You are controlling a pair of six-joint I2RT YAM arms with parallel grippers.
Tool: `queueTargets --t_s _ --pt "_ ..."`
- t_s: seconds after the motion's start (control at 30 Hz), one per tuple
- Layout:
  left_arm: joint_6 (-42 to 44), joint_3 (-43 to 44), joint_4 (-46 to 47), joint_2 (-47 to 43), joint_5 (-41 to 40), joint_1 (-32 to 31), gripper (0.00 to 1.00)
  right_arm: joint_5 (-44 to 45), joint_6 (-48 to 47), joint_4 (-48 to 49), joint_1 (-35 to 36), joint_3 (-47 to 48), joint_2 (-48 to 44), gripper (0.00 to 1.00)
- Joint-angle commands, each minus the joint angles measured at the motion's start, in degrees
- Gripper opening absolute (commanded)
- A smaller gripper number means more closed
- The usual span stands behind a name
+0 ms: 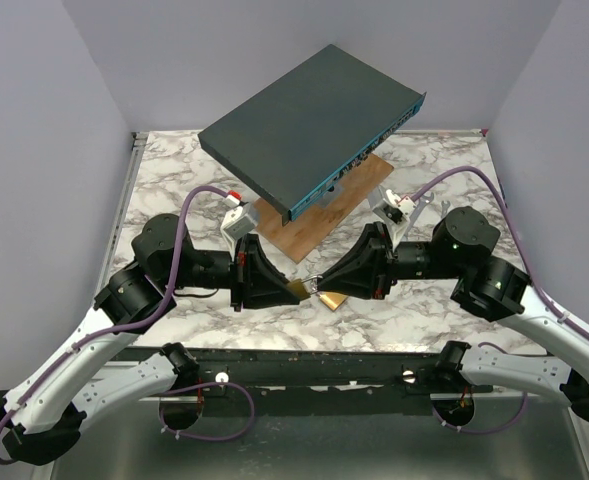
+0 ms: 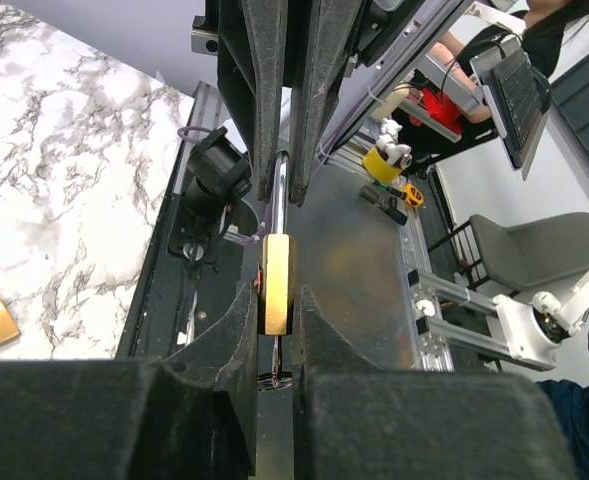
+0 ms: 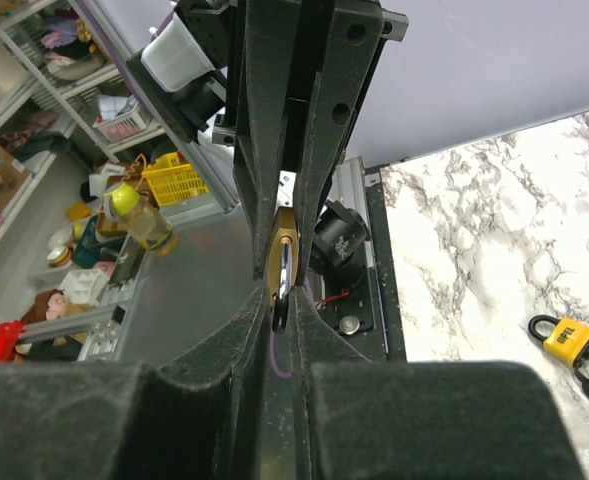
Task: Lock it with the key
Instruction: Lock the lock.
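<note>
While the two arms meet nose to nose over the near middle of the table [image 1: 424, 300], the left tool [image 1: 294, 291] is clamped on the flat sides of a small brass padlock [image 2: 274, 285] and seems to hold it well above the marble. The right tool [image 1: 320, 287] is pinched shut on a bright steel stem [image 2: 279, 195] that sticks out of the lock towards it. Seen edge-on, I can't say whether that stem is the key or the shackle.

To my eye this is the locking step itself, with one arm bracing the body and the other working the part that must move. The next move calls for a firm hold on the brass and a small, straight turn or push along the stem, since polished metal could slip against the soft pads.

The lock body is smooth, yellow and slab-shaped, and the stem is round and chromed. Both tools have black, foam-textured fingers. A second, yellow padlock [image 3: 569, 340] lies well apart on the white veined marble. A matte dark box [image 1: 314, 125] leans over a wooden board [image 1: 324, 215] behind.
</note>
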Motion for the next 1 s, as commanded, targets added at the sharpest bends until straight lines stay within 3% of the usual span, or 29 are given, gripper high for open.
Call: queueTargets --t_s 0.0,0.17,0.53,0.97 --pt "-0.3 0.7 2.3 -0.1 0.9 0.4 0.00 0.0 0.4 -0.7 -0.1 0.0 -1.0 0.12" --pt "-0.8 -0.6 4.4 0.0 3.8 0.4 0.00 -0.4 0.5 -0.3 -0.2 0.2 -0.3 0.01" --pt "0.3 -1.7 10.3 0.8 6.2 0.4 0.00 -1.5 2.8 2.3 2.0 -0.2 1.5 0.01" --pt "2.2 -1.3 15.8 2.0 6.8 0.3 0.00 10.5 0.5 0.5 14.4 0.4 6.6 0.01"
